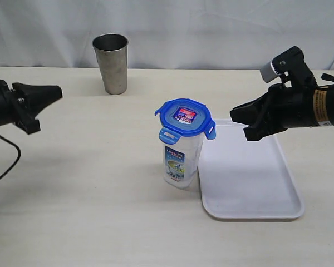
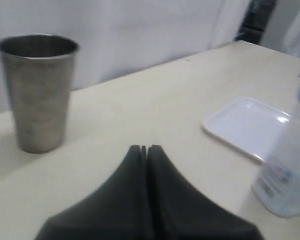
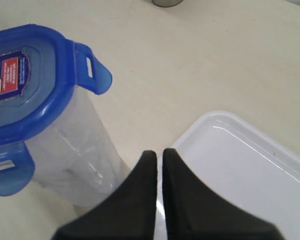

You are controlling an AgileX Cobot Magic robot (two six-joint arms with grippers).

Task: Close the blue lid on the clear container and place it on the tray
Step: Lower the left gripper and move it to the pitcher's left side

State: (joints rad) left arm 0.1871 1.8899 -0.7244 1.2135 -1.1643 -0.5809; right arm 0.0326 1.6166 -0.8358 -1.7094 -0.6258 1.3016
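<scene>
**robo_newb:** quick q, which step is this? looks like nothing's happening tbh

**gripgeek:** imo it's the very start of the closing step. The blue lid (image 1: 185, 117) sits on top of the clear container (image 1: 181, 161), but the tabs look flipped outward, so prob not snapped down yet. The container stands upright on the worktop (image 1: 89, 194), just beside the tray (image 1: 250, 183), off its rim, not on it.

**robo_newb:** and the grippers? holding anything?

**gripgeek:** nope. Left gripper (image 2: 144, 148) has its jaws pressed together, nothing between them, and it's well away from the tray, past the container. Right gripper (image 3: 157, 152) is also pressed together and empty, hanging above the tray, close to the lid but not touching it.

**robo_newb:** so next move?

**gripgeek:** my guess: one arm steadies the container, the other pushes the tabs down one by one. The container is tall and narrow, so a sideways shove could tip it. Then spread the jaws, grab the body, and it's a short hop onto the tray. Steel cup (image 1: 111, 62) is far off the tray, no issue.
</scene>
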